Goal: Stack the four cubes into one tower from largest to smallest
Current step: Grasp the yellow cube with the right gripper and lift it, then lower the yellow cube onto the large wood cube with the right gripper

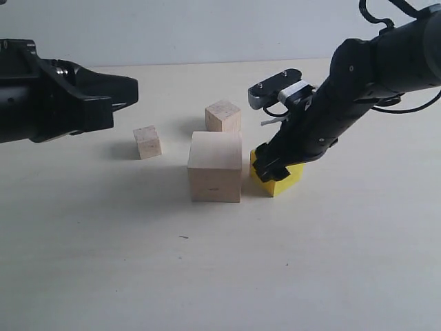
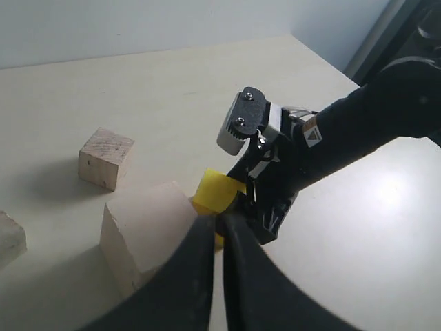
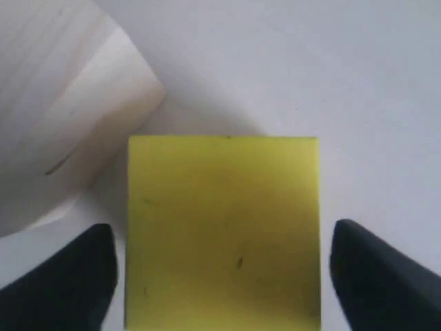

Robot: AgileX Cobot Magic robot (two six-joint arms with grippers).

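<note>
The large pale wood cube (image 1: 215,167) stands on the table's middle, with the yellow cube (image 1: 281,182) close on its right. Two small pale wood cubes (image 1: 147,142) (image 1: 223,116) sit apart, behind and to the left. My right gripper (image 1: 270,169) is down over the yellow cube (image 3: 224,221), open. Its fingers (image 3: 76,279) stand either side of the cube, a thin gap showing at each. My left gripper (image 1: 133,90) hovers above the table at the left, shut and empty; in its own view its fingertips (image 2: 207,227) meet over the large cube (image 2: 141,227).
The pale table (image 1: 207,276) runs wide toward the near edge, and its far edge meets a grey wall. The right arm (image 1: 372,76) slants in from the upper right. No cube rests on another.
</note>
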